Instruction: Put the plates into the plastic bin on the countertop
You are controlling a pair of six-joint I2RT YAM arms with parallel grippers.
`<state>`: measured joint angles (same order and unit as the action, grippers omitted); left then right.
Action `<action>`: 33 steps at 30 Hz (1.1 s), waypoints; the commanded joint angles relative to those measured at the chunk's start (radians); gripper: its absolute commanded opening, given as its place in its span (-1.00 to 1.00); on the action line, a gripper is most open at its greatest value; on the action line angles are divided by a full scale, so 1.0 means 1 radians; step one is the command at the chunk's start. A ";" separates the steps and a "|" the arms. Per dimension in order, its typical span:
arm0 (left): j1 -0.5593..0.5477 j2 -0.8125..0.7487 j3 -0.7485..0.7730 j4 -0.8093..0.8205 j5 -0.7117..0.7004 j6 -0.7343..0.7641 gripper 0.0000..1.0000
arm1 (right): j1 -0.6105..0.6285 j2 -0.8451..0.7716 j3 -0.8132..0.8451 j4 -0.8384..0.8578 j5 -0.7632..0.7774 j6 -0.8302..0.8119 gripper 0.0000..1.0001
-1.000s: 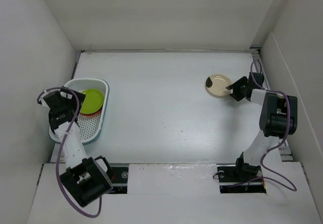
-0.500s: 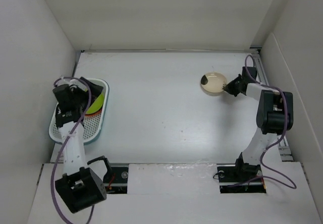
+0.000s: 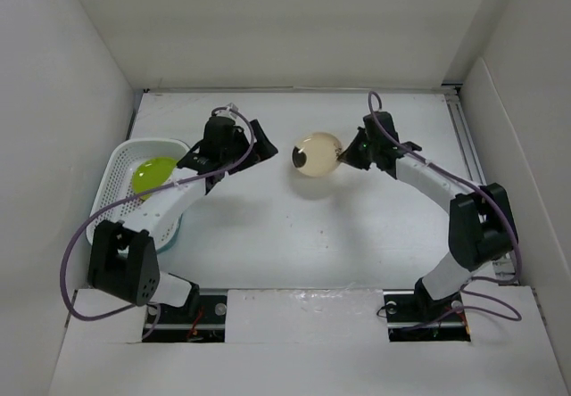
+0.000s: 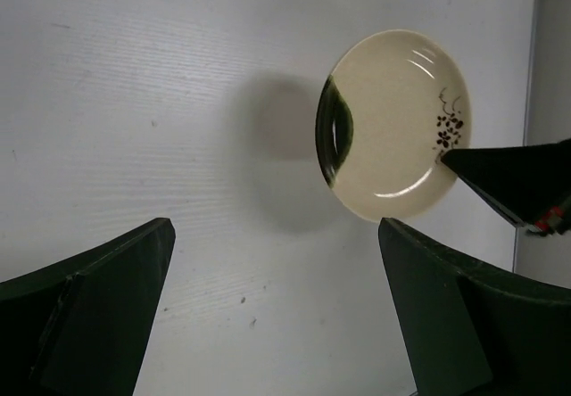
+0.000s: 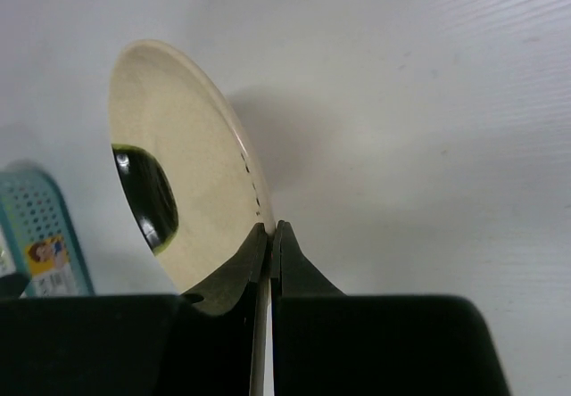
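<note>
My right gripper (image 3: 343,154) is shut on the rim of a beige plate (image 3: 316,154) with a dark marking and holds it above the white countertop (image 3: 357,226) near the middle. The plate also shows in the right wrist view (image 5: 178,177), pinched at its edge, and in the left wrist view (image 4: 397,124). My left gripper (image 3: 259,142) is open and empty, just left of the plate. The white plastic bin (image 3: 114,169) with the teal rim sits at the left and holds a lime green plate (image 3: 152,173). The other plates are hidden or out of view.
White walls bound the countertop at the back (image 3: 285,30), left and right. A corner of the bin (image 5: 40,235) shows at the left of the right wrist view. The arm bases stand at the near edge.
My right gripper has carried the beige plate left from the far right to the middle. My left arm has swung from over the bin out to the right, toward the plate.
</note>
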<state>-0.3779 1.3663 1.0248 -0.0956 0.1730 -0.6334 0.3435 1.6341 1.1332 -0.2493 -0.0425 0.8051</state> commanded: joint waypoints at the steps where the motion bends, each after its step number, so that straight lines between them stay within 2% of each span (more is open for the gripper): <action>1: 0.004 0.016 -0.011 0.065 -0.046 -0.038 0.99 | 0.043 -0.057 0.028 0.057 -0.101 0.009 -1.00; 3: 0.004 0.057 -0.011 0.074 -0.056 -0.038 0.99 | 0.069 -0.086 0.002 0.111 -0.207 0.035 -1.00; 6: 0.004 0.082 0.000 0.086 -0.056 -0.038 0.99 | 0.123 -0.086 -0.007 0.168 -0.276 0.054 -1.00; 9: 0.004 0.091 -0.020 0.105 -0.046 -0.048 0.82 | 0.156 -0.077 -0.007 0.231 -0.326 0.078 -1.00; 10: 0.004 0.100 -0.020 0.105 -0.046 -0.048 0.52 | 0.157 -0.077 -0.007 0.231 -0.336 0.078 -1.00; 12: 0.004 0.100 -0.020 0.105 -0.046 -0.048 0.16 | 0.166 -0.045 -0.007 0.243 -0.359 0.078 -1.00; 13: 0.004 0.100 -0.020 0.105 -0.046 -0.048 -0.08 | 0.166 -0.045 -0.007 0.260 -0.375 0.078 -1.00; 14: 0.004 0.100 -0.020 0.105 -0.056 -0.048 -0.74 | 0.166 -0.031 -0.007 0.274 -0.399 0.078 -1.00; 15: 0.004 0.091 -0.020 0.096 -0.067 -0.048 -1.00 | 0.166 -0.020 -0.007 0.288 -0.399 0.078 -0.92; 16: 0.004 0.091 -0.020 0.086 -0.076 -0.048 -1.00 | 0.166 -0.020 -0.007 0.288 -0.399 0.078 -0.75; 17: 0.014 0.071 -0.011 0.070 -0.093 -0.048 -1.00 | 0.166 -0.020 -0.007 0.297 -0.399 0.078 -0.49; 20: 0.068 0.034 0.007 0.030 -0.102 -0.048 -1.00 | 0.166 -0.031 -0.022 0.297 -0.364 0.060 0.54; 21: 0.124 0.034 0.008 0.017 -0.102 -0.048 -1.00 | 0.152 -0.031 -0.032 0.297 -0.347 0.060 0.72; 24: 0.230 -0.019 0.032 -0.018 -0.084 -0.037 -1.00 | 0.120 -0.049 -0.081 0.297 -0.338 0.040 0.76; 26: 0.341 -0.062 -0.002 -0.018 -0.084 -0.075 -1.00 | 0.109 -0.049 -0.124 0.297 -0.338 0.028 0.78; 30: 0.499 -0.188 -0.077 -0.036 -0.216 -0.142 -1.00 | 0.143 -0.060 -0.203 0.306 -0.327 0.019 0.78; 31: 0.532 -0.225 -0.089 -0.053 -0.295 -0.158 -1.00 | 0.159 -0.060 -0.216 0.321 -0.327 0.019 0.78; 33: 0.542 -0.234 -0.101 -0.085 -0.415 -0.184 -1.00 | 0.218 -0.040 -0.242 0.335 -0.294 0.019 0.78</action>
<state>0.1593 1.1767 0.9451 -0.1463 -0.0708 -0.7525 0.4892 1.6051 0.9146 0.0097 -0.3588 0.8436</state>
